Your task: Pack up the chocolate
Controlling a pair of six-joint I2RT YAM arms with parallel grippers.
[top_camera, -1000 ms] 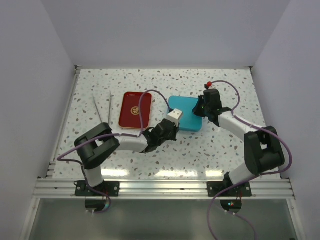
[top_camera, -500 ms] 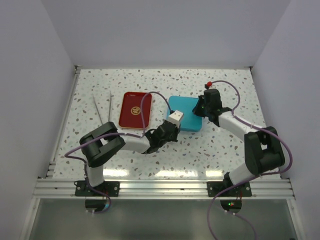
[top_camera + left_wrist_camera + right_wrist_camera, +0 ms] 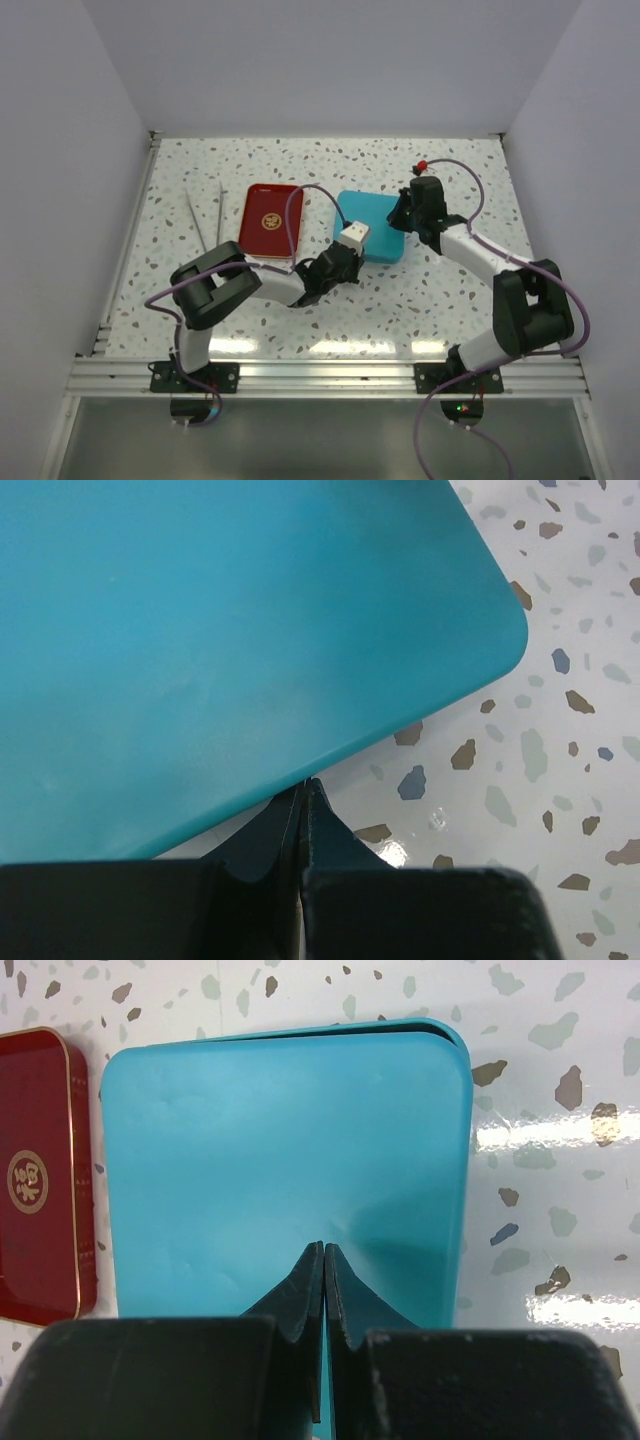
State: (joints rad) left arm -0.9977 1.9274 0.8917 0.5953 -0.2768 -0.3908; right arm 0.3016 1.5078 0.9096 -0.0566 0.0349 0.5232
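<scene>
Nearest us, the bulky elbow of the left arm (image 3: 212,290) has swung a little to the right since a second ago. The elbow of the right arm (image 3: 527,305) has settled slightly closer to the near edge of the counter (image 3: 420,300).

Both tools have hardly shifted. The left gripper (image 3: 304,792) has its fingers pressed together with nothing between them. Its tips are right at the near edge of the teal tin (image 3: 370,215), close to one rounded corner, with speckled counter showing beside it.

The tin lies mid-counter and has not moved. Its lid is on, so we cannot see any chocolate in any view, and we cannot tell what it holds.

The right gripper (image 3: 324,1255) is also pinched closed and empty. It hangs over the right part of the lid, and whether it touches we cannot tell.

Just left of the tin lies the red tray (image 3: 268,220) with its gold emblem, as before, with the left arm's purple cable arching over its right side. Further left, toward the left edge, a pair of thin grey sticks (image 3: 196,220) lies flat and untouched.
</scene>
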